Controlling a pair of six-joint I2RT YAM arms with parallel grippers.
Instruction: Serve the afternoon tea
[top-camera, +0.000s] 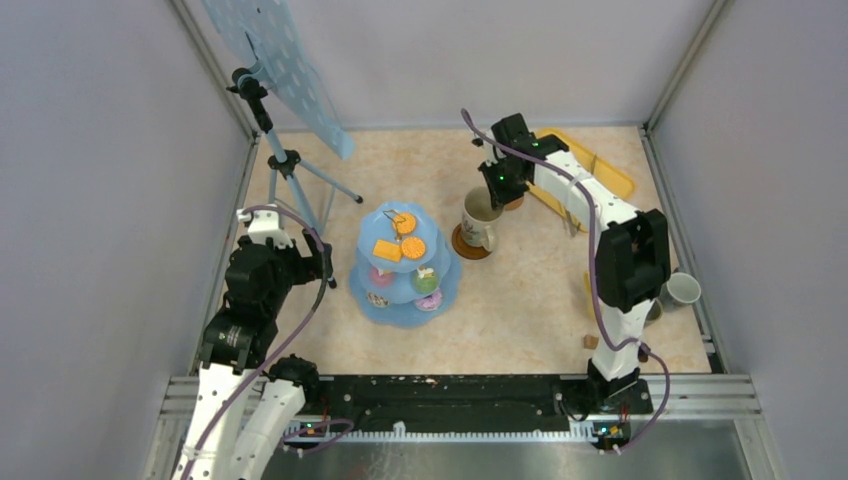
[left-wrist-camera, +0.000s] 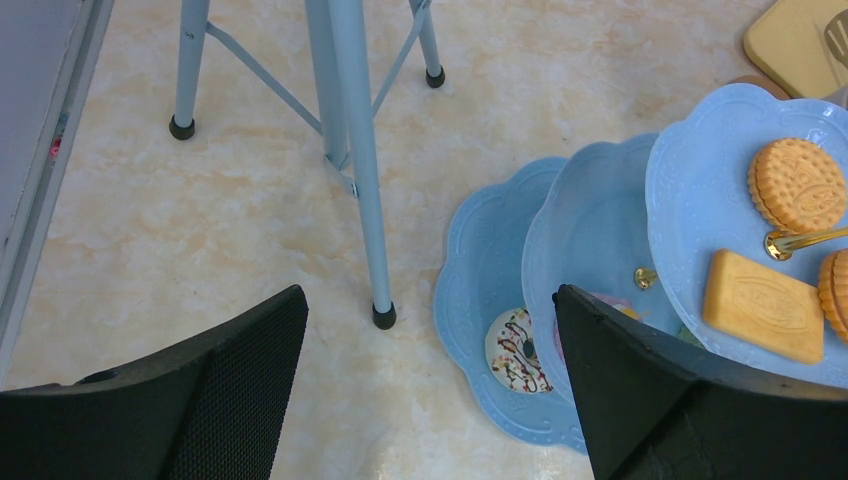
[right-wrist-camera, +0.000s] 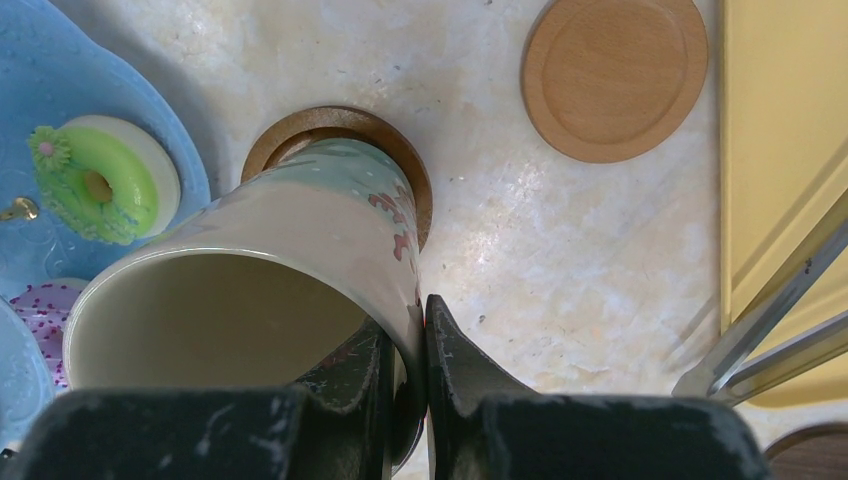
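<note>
Nearest, by the bases: left gripper (left-wrist-camera: 430, 297), spread wide and holding nothing. Hangs well raised beside the stand, probably parked clear while the other arm works.

Just beyond: pale-blue three-tier scalloped serving stand (left-wrist-camera: 470, 260), already loaded. Carries orange sandwich biscuits (left-wrist-camera: 797, 185), round and rectangular, on the top tier, a white donut with chocolate drizzle (left-wrist-camera: 515, 350) on the bottom tier, and a green-iced donut (right-wrist-camera: 95, 185) on the side facing the mug.

Off at the right edge: small pale mug (top-camera: 684, 288), on the table, well apart from the stand.

Further out: right gripper (right-wrist-camera: 410, 315), pinching the wall of the big beige ceramic mug (right-wrist-camera: 300, 215), one finger inside the mouth, one outside. Looks like a rim grip chosen to carry the mug upright and set it down straight.

Stands just right of the stand, base on a dark brown round coaster (right-wrist-camera: 345, 118); cannot tell whether fully seated. Shows an empty cream interior and a pale green band with reddish flower marks outside.

Behind it: lighter round wooden coaster (right-wrist-camera: 614, 78), bare, presumably waiting for another mug.

Farthest: flat yellow tray (right-wrist-camera: 780, 150) with metal tongs (right-wrist-camera: 770, 340) across its edge.
</note>
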